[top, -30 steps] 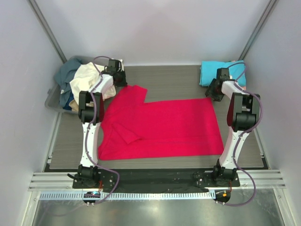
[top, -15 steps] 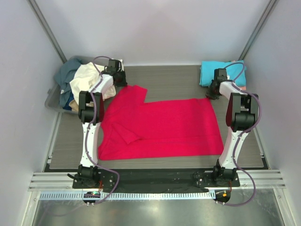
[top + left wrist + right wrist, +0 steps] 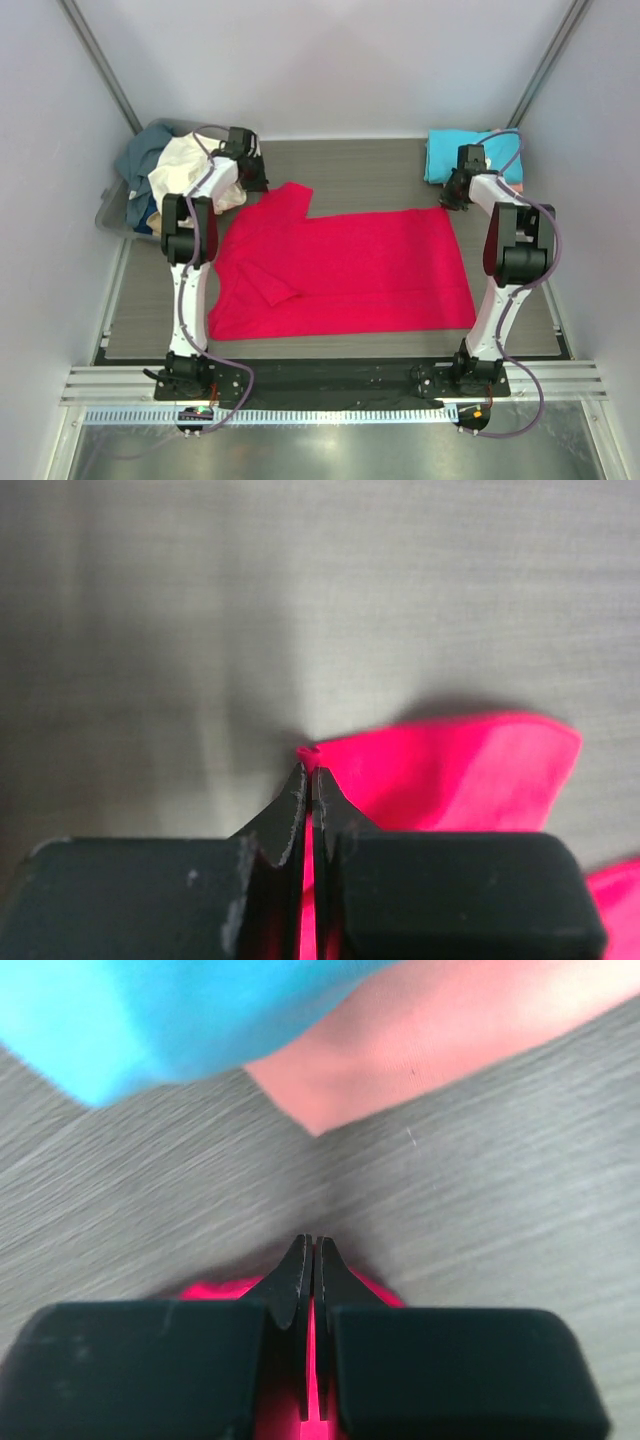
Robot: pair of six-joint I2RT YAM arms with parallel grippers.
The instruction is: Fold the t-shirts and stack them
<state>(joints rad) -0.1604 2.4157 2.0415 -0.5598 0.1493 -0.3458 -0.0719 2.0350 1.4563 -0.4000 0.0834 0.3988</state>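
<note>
Left gripper was clamped shut on the red t-shirt, its two fingers pressed together with a thin sliver of red cloth caught between the tips. It held the shirt at the far left corner, where a sleeve pointed toward the back of the table. Right gripper was likewise closed tight on the same shirt, pinching red fabric at the far right corner.

Between the two arms, the red shirt lay spread across the middle of the table, mostly flat, with a small fold of cloth turned over near its left side.

At the far right corner of the table sat a folded turquoise t-shirt, just beyond the right gripper. In the right wrist view it rested on a salmon pink t-shirt.

At the far left, a cream t-shirt and a slate blue t-shirt lay heaped in a grey tub, close beside the left arm.
</note>
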